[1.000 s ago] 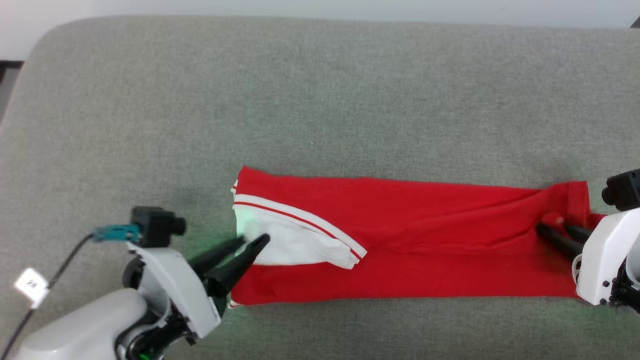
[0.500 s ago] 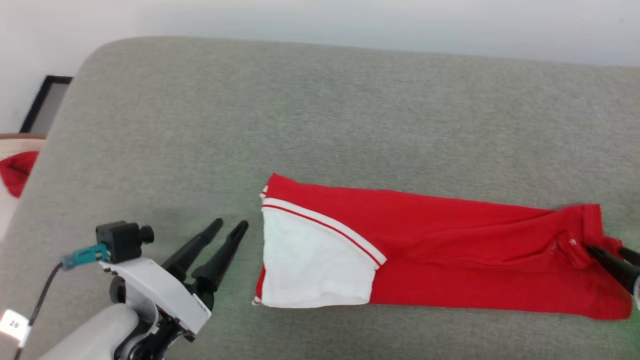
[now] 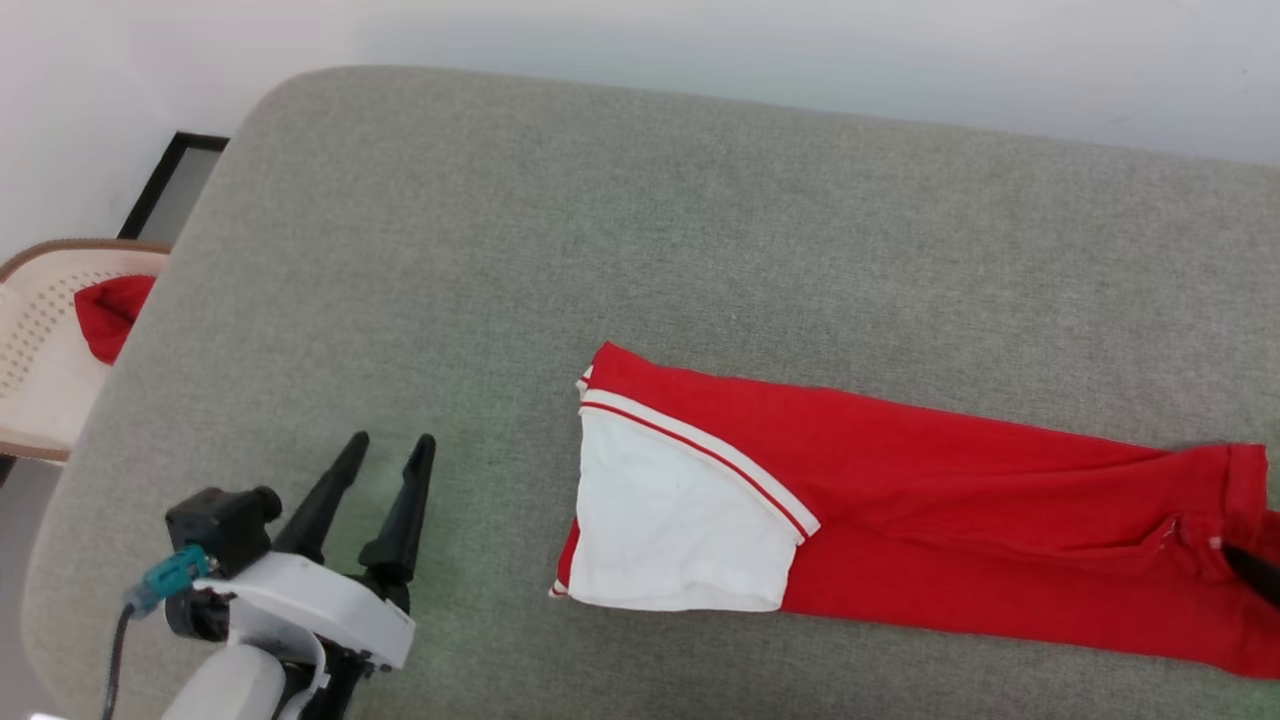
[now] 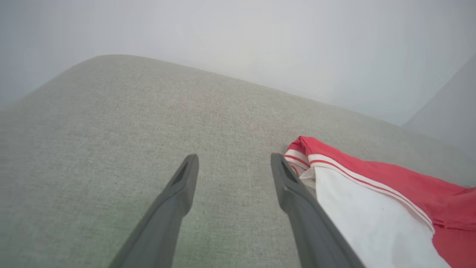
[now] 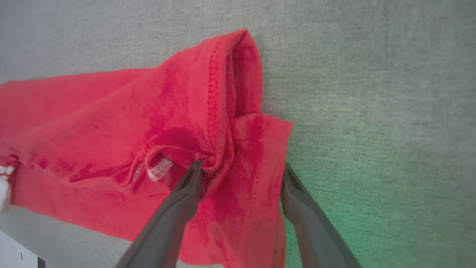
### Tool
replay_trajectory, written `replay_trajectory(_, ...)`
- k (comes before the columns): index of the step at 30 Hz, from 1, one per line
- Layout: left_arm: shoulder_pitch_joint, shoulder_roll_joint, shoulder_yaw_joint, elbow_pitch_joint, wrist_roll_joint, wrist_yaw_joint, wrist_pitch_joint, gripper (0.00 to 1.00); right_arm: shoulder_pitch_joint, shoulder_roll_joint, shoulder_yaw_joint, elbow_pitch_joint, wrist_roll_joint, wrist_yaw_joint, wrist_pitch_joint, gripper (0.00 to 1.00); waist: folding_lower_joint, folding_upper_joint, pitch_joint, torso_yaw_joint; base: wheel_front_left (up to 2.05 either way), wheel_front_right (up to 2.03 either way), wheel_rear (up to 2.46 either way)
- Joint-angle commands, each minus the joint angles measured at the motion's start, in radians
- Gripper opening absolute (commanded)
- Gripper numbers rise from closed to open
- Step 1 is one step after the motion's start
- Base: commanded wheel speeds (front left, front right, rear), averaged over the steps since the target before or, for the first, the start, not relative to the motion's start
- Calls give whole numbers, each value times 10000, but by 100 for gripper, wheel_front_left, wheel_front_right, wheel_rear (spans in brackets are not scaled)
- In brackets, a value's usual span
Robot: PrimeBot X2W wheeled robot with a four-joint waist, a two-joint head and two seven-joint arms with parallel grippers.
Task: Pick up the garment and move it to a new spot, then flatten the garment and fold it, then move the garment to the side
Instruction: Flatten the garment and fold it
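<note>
The garment (image 3: 960, 500) lies as a long red strip on the grey cushion (image 3: 600, 220), its white sleeve (image 3: 680, 530) with striped trim flat on the left end. My left gripper (image 3: 392, 445) is open and empty above the cushion, a short way left of the garment. In the left wrist view the gripper (image 4: 234, 158) has bare cushion between its fingers and the garment (image 4: 375, 193) beside its right finger. My right gripper (image 5: 241, 169) is open at the garment's far right end, with the rumpled red hem (image 5: 223, 111) lying loose between its fingers.
Off the cushion's left edge stands a beige perforated basket (image 3: 40, 330) holding a red cloth (image 3: 110, 310). A black-framed panel (image 3: 170, 175) leans by the white wall. The cushion's rounded edge runs along the back and left.
Both grippers opened and let go of the garment. The left one drew back to the left, and the white sleeve now lies flat. The head camera has shifted leftward.
</note>
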Motion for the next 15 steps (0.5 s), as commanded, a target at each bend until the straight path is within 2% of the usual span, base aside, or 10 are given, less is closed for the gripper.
replay_trajectory(1,161,-180,347,-64,456,-27,4,100,-154,-29,-155,-4,-30,5,55,100,0,-1,39,25,0,0,0)
replay_trajectory(10,433,-1256,2127,10,2871,-50,5,100,-453,-63,-949,57,-535,5,740,100,0,-1,193,-11,0,0,0)
replay_trajectory(15,385,-1748,2636,31,3664,-215,4,100,-597,406,-837,167,-752,5,1417,100,0,-1,311,15,0,0,0)
